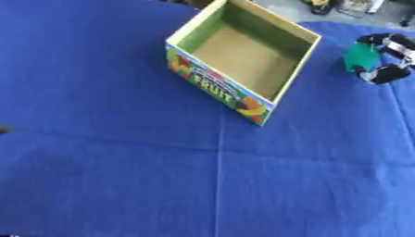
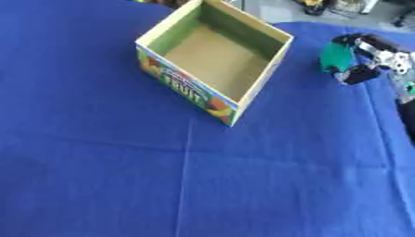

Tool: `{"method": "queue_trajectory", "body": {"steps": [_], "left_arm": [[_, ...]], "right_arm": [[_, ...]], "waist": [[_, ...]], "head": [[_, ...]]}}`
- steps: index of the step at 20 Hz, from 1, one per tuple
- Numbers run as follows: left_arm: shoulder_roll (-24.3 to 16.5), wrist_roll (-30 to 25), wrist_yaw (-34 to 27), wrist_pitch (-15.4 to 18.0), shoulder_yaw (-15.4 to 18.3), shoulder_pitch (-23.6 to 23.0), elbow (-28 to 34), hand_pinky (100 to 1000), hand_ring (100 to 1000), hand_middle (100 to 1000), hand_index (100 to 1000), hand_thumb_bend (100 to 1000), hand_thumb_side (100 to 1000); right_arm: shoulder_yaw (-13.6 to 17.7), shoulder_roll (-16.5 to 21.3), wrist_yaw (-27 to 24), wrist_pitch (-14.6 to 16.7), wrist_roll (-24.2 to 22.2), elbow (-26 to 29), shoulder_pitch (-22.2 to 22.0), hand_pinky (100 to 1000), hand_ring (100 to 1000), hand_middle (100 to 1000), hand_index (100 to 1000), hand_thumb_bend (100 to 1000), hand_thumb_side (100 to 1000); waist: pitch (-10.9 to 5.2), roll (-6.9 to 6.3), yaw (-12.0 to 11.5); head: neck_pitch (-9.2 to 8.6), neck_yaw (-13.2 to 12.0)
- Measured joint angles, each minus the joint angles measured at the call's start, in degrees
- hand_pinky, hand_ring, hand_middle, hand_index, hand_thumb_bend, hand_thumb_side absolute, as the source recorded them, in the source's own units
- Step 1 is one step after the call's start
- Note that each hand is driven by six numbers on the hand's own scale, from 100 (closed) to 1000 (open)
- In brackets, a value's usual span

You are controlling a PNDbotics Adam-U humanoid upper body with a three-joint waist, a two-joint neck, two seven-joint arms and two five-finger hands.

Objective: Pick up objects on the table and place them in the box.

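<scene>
Black fingers (image 2: 356,74) of our right hand (image 2: 374,54) curl round a small green object (image 2: 332,56), not yet clamped on it as it rests on the blue-clothed bench (image 2: 203,176), right of the open cardboard box with fruit print (image 2: 212,95). We see the box interior bare, so nothing is placed yet; gripping the green object and carrying it over the rim remain. Our left hand is out of view. No other loose objects show.
</scene>
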State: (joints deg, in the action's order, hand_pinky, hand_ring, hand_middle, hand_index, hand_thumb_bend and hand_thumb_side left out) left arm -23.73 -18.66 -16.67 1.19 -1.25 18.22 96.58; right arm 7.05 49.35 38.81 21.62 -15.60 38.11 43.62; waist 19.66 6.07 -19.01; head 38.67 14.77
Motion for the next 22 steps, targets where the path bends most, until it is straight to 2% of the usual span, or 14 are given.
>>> {"method": "queue_trajectory", "body": {"steps": [1, 2, 5, 6, 7, 12, 17, 20, 22], "left_arm": [[0.00, -0.07, 0.00, 0.00, 0.00, 0.00, 0.00, 868, 687, 575, 681, 414, 1000], [0.00, -0.12, -0.01, 0.02, 0.00, 0.00, 0.00, 868, 687, 575, 681, 414, 1000], [0.00, -0.22, -0.06, 0.08, 0.00, 0.00, 0.00, 868, 686, 575, 681, 413, 1000], [0.00, -0.23, -0.08, 0.07, 0.00, 0.00, 0.00, 868, 686, 575, 681, 413, 1000], [0.00, -0.25, -0.10, 0.07, 0.00, 0.00, 0.00, 868, 686, 576, 682, 412, 1000], [0.00, -0.33, -0.14, 0.00, 0.00, -0.01, 0.00, 868, 693, 576, 682, 412, 1000], [0.05, -0.38, -0.15, -0.05, -0.01, -0.07, 0.00, 867, 702, 577, 683, 414, 1000], [0.08, -0.45, -0.18, -0.13, -0.01, -0.08, 0.00, 868, 702, 577, 683, 416, 1000], [0.13, -0.48, -0.22, -0.17, -0.01, -0.11, 0.00, 867, 702, 577, 683, 418, 1000]], "right_arm": [[0.00, 0.00, 0.00, -0.02, -0.05, -0.06, 0.01, 754, 807, 730, 907, 100, 100], [0.00, 0.01, 0.00, -0.10, -0.14, -0.10, 0.02, 754, 807, 730, 907, 100, 100], [0.00, 0.01, -0.01, -0.24, -0.30, -0.23, 0.05, 640, 699, 599, 890, 100, 100], [0.00, 0.01, -0.02, -0.27, -0.32, -0.25, 0.05, 640, 699, 599, 890, 100, 100], [0.00, 0.01, -0.04, -0.30, -0.36, -0.25, 0.05, 593, 643, 494, 868, 100, 100], [-0.02, -0.02, -0.25, -0.45, -0.04, -0.28, -0.13, 550, 588, 343, 831, 100, 100], [-0.09, -0.39, -1.65, -0.65, 1.88, -0.85, -0.70, 510, 537, 264, 757, 100, 100], [-0.38, -0.87, -2.77, -0.69, 3.57, -1.04, -0.80, 479, 509, 222, 594, 100, 100], [-0.50, -1.22, -3.19, -0.75, 4.85, -1.13, -0.83, 477, 507, 218, 563, 100, 100]], "waist": [[0.00, 0.00, 0.03], [-0.01, 0.00, 0.07], [-0.01, -0.01, 0.33], [-0.01, -0.02, 0.41], [-0.02, -0.02, 0.54], [-0.14, -0.19, 1.31], [-0.79, -0.52, 2.63], [-1.24, -0.66, 3.34], [-1.80, -0.70, 3.72]], "head": [[0.00, 0.00], [0.00, 0.00], [0.00, 0.00], [0.00, 0.00], [0.00, 0.00], [0.00, 0.00], [0.00, 0.01], [0.01, 0.00], [0.01, -0.01]]}}
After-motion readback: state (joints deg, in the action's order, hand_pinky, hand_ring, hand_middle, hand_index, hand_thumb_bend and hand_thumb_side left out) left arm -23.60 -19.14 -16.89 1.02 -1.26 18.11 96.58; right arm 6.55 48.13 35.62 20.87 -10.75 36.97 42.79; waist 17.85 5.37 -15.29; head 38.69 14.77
